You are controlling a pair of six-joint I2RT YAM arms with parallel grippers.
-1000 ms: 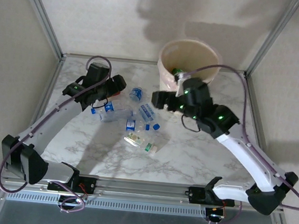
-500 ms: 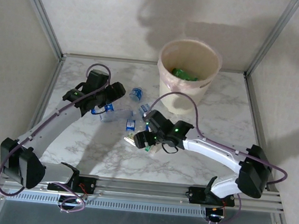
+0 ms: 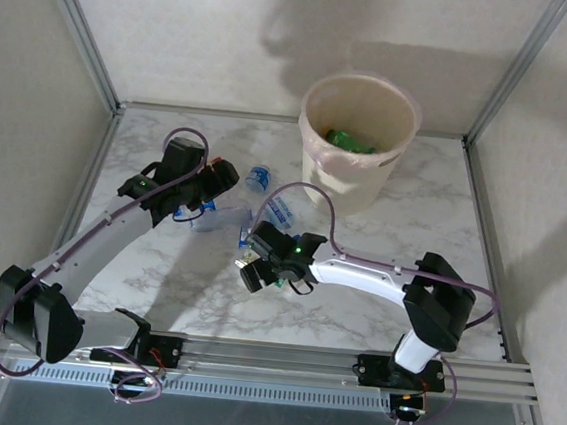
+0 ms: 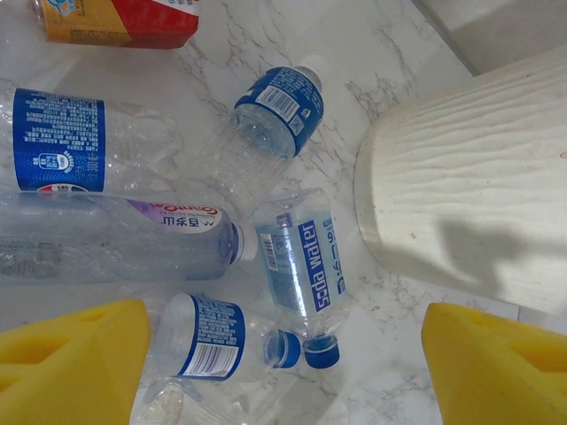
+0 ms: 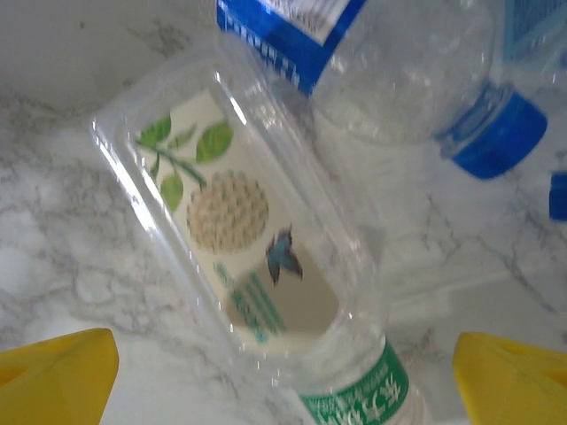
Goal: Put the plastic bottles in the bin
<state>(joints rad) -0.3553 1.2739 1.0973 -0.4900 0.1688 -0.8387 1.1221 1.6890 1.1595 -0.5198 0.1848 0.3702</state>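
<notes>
Bin (image 3: 358, 185) stands at the far edge of the tabletop (image 3: 412, 235), right of middle, with green bottles (image 3: 349, 140) inside. Loose plastic bottles (image 3: 282, 210) lie clustered about mid-tabletop, a bit left. Left gripper (image 4: 283, 359) hangs over the far-left part of the cluster, jaws wide, holding nothing. Below it are a soda water bottle (image 4: 306, 270) just beside the bin, a blue-label bottle (image 4: 270, 115) and a red-and-orange labelled bottle (image 4: 115, 18). Right gripper (image 5: 283, 381) is low at the near side of the cluster, jaws wide, straddling a clear leaf-label bottle (image 5: 257, 257); pads (image 5: 53, 372) are apart from it. A blue-capped bottle (image 5: 416, 80) lies just past it.
</notes>
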